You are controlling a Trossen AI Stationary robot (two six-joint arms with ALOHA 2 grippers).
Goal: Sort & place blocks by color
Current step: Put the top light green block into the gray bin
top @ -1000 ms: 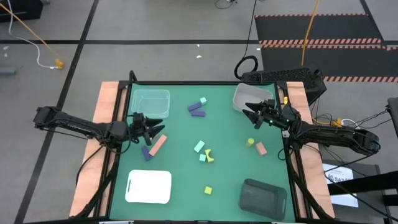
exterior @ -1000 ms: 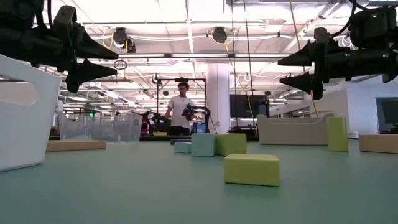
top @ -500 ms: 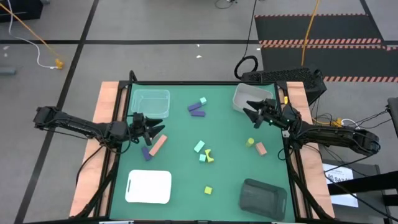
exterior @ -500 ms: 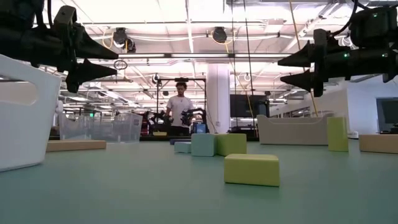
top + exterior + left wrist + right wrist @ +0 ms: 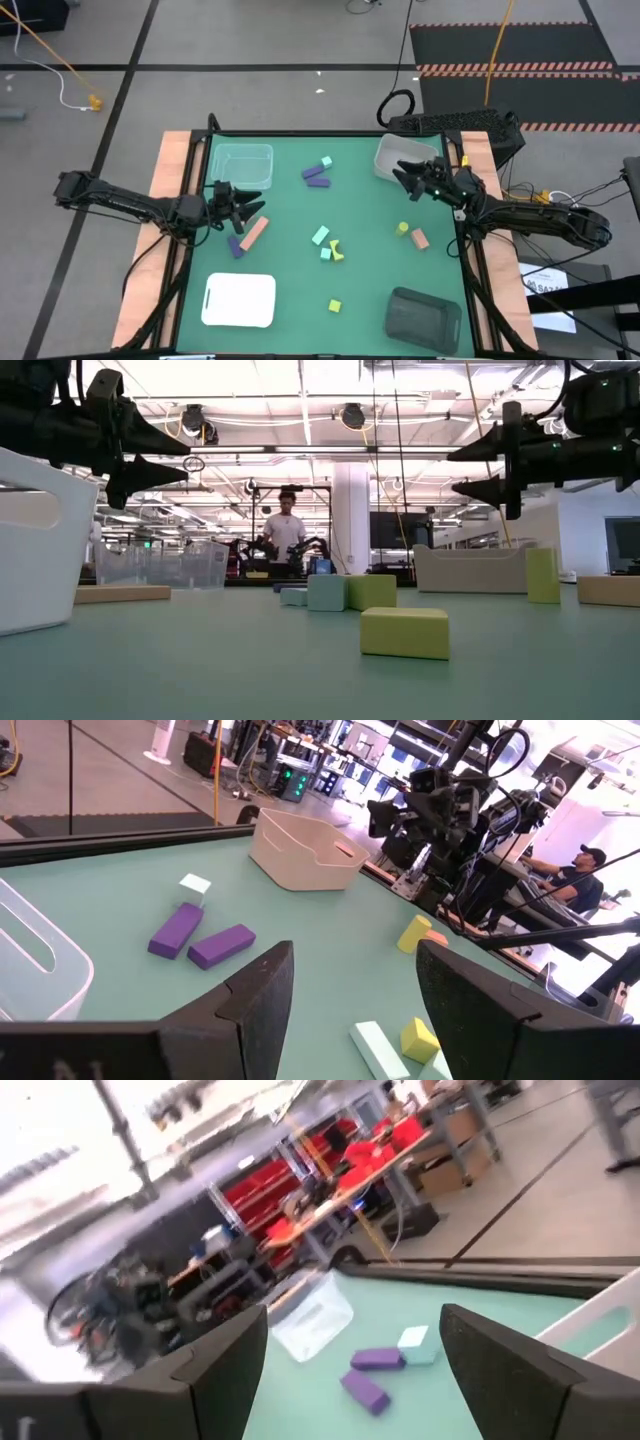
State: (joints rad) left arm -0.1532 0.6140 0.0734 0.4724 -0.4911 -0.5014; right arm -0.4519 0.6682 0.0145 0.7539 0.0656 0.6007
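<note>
Blocks: small toy blocks (image 5: pixel 325 243) in purple, pink, mint, yellow, scattered mid-table.
Left gripper (image 5: pixel 252 203): parted, empty, above long pink bar (image 5: pixel 254 233).
Right gripper (image 5: pixel 402 177): wide, empty, beside far-right white bin (image 5: pixel 384 158).
Around: clear tub (image 5: pixel 241 161), white tray (image 5: pixel 239 300), dark basket (image 5: pixel 422 315).
In full view: purple block (image 5: pixel 235 246) near left gripper.

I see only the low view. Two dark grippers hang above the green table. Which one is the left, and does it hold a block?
Observer: The one on your picture's left is the left gripper; it is open and holds nothing.
Operator: What lies nearest to it?
Observer: A salmon pink bar block lies flat on the table beside it, with a small purple block close to the bar's end.
Operator: And the right gripper?
Observer: The right gripper is open and empty, at the edge of the white tub.
</note>
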